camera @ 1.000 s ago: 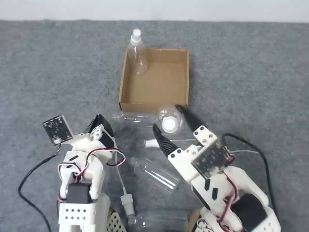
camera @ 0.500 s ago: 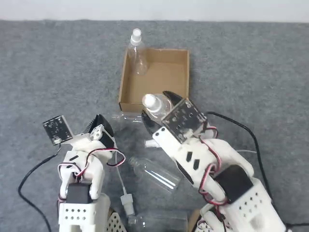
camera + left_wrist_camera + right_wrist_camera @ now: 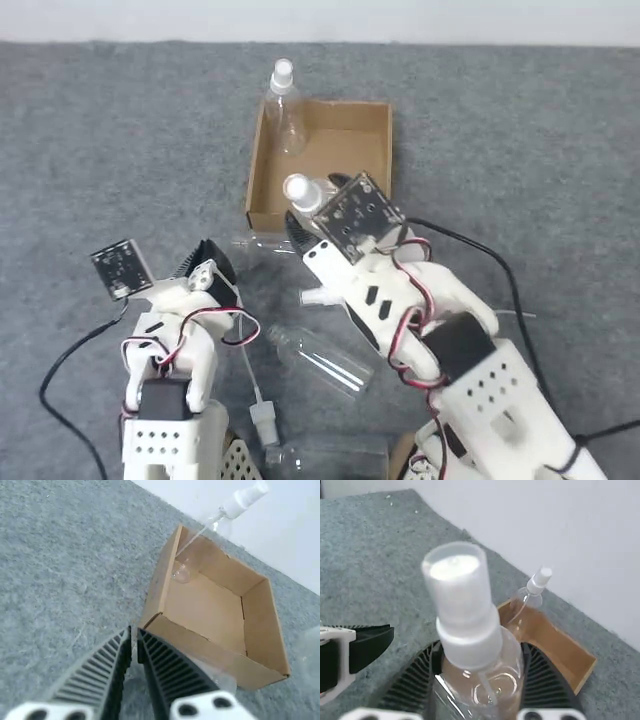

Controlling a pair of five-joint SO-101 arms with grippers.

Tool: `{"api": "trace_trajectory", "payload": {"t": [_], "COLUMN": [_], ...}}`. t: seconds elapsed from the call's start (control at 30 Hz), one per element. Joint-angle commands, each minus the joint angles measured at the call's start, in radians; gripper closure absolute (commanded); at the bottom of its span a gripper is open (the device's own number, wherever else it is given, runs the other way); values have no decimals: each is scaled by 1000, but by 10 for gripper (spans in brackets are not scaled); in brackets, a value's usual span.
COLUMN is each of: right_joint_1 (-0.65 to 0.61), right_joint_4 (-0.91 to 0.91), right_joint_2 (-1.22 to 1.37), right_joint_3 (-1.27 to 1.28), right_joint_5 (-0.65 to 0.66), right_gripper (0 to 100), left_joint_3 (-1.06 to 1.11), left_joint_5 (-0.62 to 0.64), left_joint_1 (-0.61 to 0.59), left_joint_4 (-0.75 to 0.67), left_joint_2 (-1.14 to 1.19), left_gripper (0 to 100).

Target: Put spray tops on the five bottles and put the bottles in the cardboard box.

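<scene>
1. Pinching 1 capped bottle [image 3: 298, 189] [image 3: 470, 625] in the right gripper [image 3: 318, 208] [image 3: 480, 680], jaws pressed on either side of the clear body just under the spray top. Sits at centre of the high view, in line with the lower edge of the cardboard box [image 3: 335, 165] [image 3: 210, 605]. Can't tell how far above it.
2. Left gripper [image 3: 205, 250] [image 3: 134, 632]: pressed together, nothing between. Parked at lower left of the high view, pointing toward the box.
3. Handling, as a judgement: empty thin clear plastic, so very light, slick and squashy. Likely to dent under a hard clamp and to swivel if taken near 1 end.
4. Best hold looks like the shoulder or mid-body, as here. Avoid the spray top itself, since it may twist or pop off.
5. In the box: 1 leaning bottle [image 3: 285, 115] [image 3: 240, 500] [image 3: 532, 592], capped, in the upper left corner with the sprayer poking past the rim.
6. Loose on the mat:
   - 1 open bottle [image 3: 320, 362] lying at lower centre.
   - 1 edge bottle [image 3: 330, 458] at the bottom of the frame.
   - 1 flat bottle [image 3: 262, 243] just below the box.
   - 1 loose spray top [image 3: 263, 415] with its tube, between the arms.
   - 1 second spray top [image 3: 314, 297] beside the right arm.
7. Surface: grey carpet [image 3: 120, 140], matte and fuzzy. Probably stops round bottles rolling, but may snag the thin dip tubes.
8. Room: plain white wall [image 3: 450, 20] along the top edge.
</scene>
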Motion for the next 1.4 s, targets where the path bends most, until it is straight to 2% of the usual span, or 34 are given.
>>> {"api": "trace_trajectory", "payload": {"t": [0.0,0.6,0.77,0.87,1.03,1.2,1.37], "right_joint_1": [7,8,12,13,13,19,61], "right_joint_4": [-30,-122,-239,-328,-460,-584,-691], "right_joint_2": [33,162,214,260,355,450,561], "right_joint_3": [-75,-72,-72,-72,-72,-74,-100], "right_joint_5": [3,-15,-120,-123,-124,-124,-124], "right_gripper": [986,982,982,982,983,985,985], "left_joint_3": [-15,-15,-13,-13,-18,-21,-18], "left_joint_5": [-5,-5,-5,-6,-6,-11,-91], "left_joint_1": [-8,-8,-9,-11,-101,-123,-124], "left_joint_4": [-43,-43,-43,-40,-44,-44,-44], "left_joint_2": [-17,-17,-17,-17,-17,-17,-17], "left_gripper": [988,988,988,988,988,988,988]}}
